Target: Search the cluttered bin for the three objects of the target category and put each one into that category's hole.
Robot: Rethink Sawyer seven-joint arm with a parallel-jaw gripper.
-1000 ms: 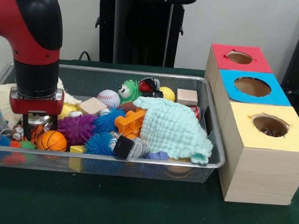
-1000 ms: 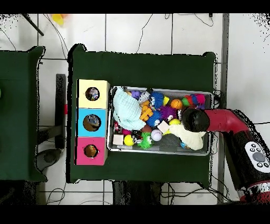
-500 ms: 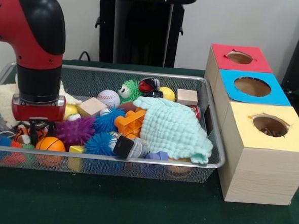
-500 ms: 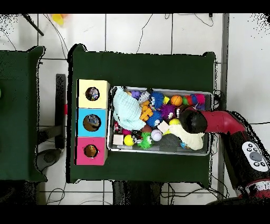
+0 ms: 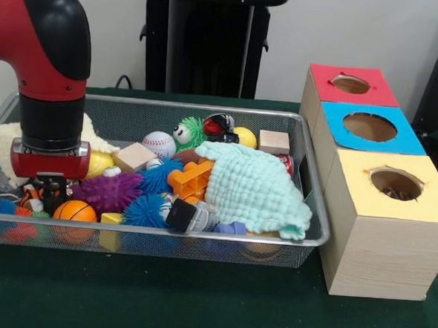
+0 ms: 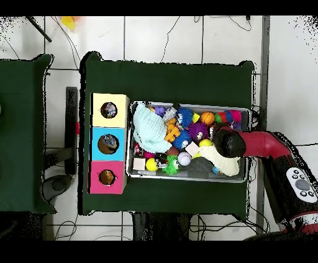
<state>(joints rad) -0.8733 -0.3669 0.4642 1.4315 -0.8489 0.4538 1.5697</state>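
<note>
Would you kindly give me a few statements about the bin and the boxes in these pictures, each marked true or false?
1. The yellow-topped box is the one nearest the front camera. True.
2. The mint cloth lies at the end of the bin farthest from the boxes. False: it lies at the end next to them.
3. The claw is down among the toys beside the orange basketball. True.
4. The white baseball sits inside the red-topped box. False: it is in the bin.
5. The blue-topped box stands between the other two. True.
</note>
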